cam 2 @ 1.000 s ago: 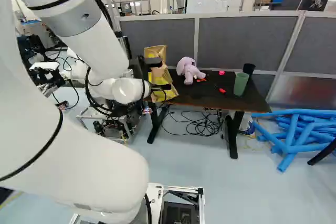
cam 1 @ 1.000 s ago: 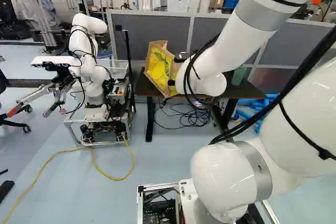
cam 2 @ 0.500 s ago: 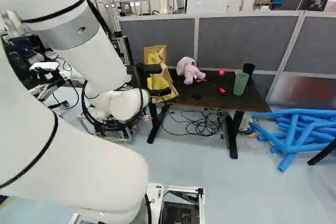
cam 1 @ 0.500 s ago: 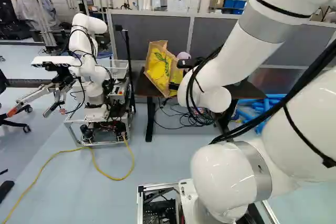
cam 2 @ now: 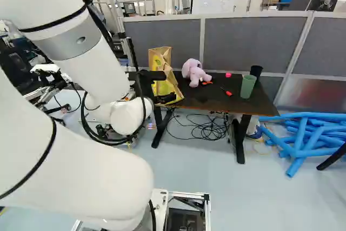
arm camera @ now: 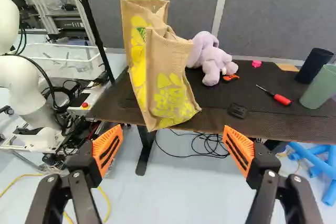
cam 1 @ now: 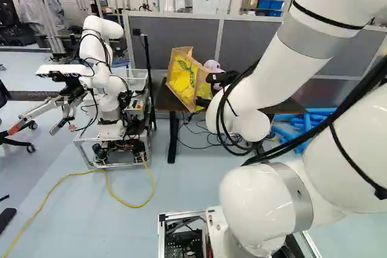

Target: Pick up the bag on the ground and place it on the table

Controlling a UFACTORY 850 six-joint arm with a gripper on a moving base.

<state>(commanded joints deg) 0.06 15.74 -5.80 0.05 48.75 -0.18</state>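
Note:
In the right base view the black gripper (cam 2: 166, 99) is partly hidden by the arm, in front of the bag (cam 2: 172, 82). The tan and yellow bag (arm camera: 169, 85) stands tilted at one end of the dark table (arm camera: 210, 119), its lower corner over the front edge. The wrist view has the gripper (arm camera: 172, 148) wide open, its orange pads (arm camera: 107, 148) far apart with nothing between them; the bag is ahead, apart from both fingers. In the left base view the bag (cam 1: 184, 80) shows left of the arm's wrist.
On the table are a lilac plush toy (arm camera: 211, 59), a red screwdriver (arm camera: 282, 99), a green cup (arm camera: 319, 87) and a dark cup (arm camera: 314, 65). Cables (cam 2: 208, 128) lie beneath it. Blue tubes (cam 2: 303, 139) lie beside it. Another robot (cam 1: 100, 58) stands left of the table.
My arm's wrist has drawn back from the bag, uncovering more of the bag and the plush toy. The bag stays in place; the gripper holds nothing. The base has not moved.

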